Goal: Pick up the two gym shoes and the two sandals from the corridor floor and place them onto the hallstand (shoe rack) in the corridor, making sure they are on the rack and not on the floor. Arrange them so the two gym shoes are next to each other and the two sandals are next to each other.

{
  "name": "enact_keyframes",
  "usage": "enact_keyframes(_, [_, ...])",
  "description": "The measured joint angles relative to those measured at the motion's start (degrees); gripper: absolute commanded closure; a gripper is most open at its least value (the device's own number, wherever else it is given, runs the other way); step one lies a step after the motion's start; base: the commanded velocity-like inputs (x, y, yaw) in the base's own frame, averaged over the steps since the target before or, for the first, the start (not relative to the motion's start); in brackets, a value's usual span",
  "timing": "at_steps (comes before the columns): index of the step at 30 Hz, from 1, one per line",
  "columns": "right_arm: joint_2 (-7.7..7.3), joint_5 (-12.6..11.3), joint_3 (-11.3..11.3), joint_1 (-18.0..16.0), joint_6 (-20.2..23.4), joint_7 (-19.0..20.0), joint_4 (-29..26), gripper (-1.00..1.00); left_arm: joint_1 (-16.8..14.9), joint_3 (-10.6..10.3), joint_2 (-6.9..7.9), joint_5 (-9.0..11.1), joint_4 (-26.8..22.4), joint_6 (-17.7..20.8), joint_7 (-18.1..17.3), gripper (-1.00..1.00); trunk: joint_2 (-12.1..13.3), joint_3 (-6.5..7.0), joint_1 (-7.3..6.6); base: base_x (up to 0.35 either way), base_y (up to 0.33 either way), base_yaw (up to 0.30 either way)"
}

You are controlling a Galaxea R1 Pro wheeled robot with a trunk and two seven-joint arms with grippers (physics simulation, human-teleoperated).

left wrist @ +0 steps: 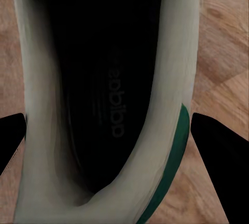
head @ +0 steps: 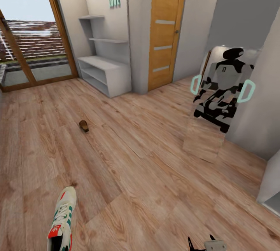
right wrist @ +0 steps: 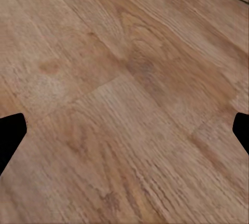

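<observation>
Nearest, one gym shoe (head: 62, 220) shows at the head view's lower left, its toe pointing away toward the far wall and its long axis running near to far. The left gripper (left wrist: 111, 130) straddles it, dark fingers (left wrist: 220, 146) wide on either side; whether they bear on it, I cannot tell. The right gripper (right wrist: 124, 130) hangs spread over bare corridor floor (right wrist: 124, 78). Farther out, a brown sandal (head: 84, 126) lies on the planks. Beyond, the hallstand (head: 105, 68) carries no shoes on the shelves that show, so by my reading everything remains to be placed.

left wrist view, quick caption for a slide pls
Left end effector fingers straddling a white gym shoe with green stripe, above the wood floor.
</observation>
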Motion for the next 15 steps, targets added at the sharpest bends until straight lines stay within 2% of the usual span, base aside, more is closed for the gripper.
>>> enact_keyframes(15, [0.0,0.0,0.02,0.0,0.0,0.04,0.1,-1.0,0.01,0.0,0.0,0.0,-0.01,0.04,0.02,1.0,0.0,0.0,-0.02,0.281,0.121,0.275])
